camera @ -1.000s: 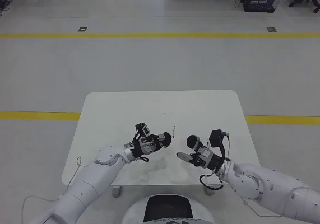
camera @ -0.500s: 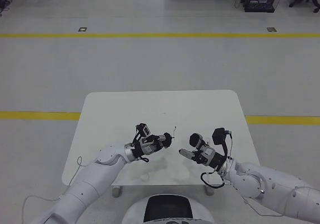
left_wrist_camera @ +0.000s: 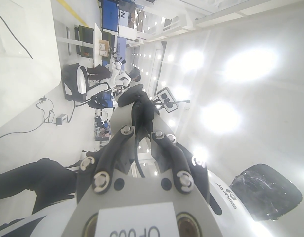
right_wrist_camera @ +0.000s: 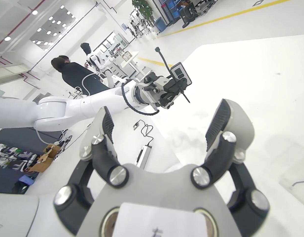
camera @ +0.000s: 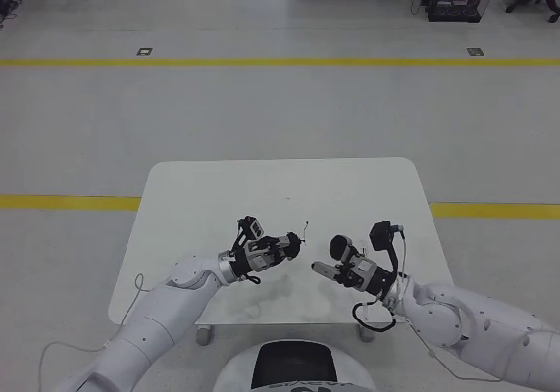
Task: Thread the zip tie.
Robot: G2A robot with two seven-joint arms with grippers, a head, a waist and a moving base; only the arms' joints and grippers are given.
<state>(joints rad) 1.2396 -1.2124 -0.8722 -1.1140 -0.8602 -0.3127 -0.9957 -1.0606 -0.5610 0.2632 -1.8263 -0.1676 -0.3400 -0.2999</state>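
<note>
A thin black zip tie (right_wrist_camera: 172, 73) is clamped in my left gripper (right_wrist_camera: 176, 88), which is shut on its strap near the pointed end. The square head (right_wrist_camera: 157, 49) sticks out one side and the tip out the other. In the top view the zip tie (camera: 303, 232) stands just above the left gripper (camera: 289, 242), over the table's front middle. My right gripper (camera: 323, 265) hovers a short way to the right, facing it, open with nothing between its fingers (right_wrist_camera: 219, 120). In the left wrist view the left gripper (left_wrist_camera: 139, 104) has its fingers pressed together.
The white table (camera: 280, 186) carries a tiny dark speck (camera: 284, 199) near its middle. Its front edge runs just under both grippers. Off the table's side, a cable and a small power box (right_wrist_camera: 143, 152) lie on the floor.
My right gripper has shifted slightly up, staying open. The left gripper and the zip tie have kept still.
</note>
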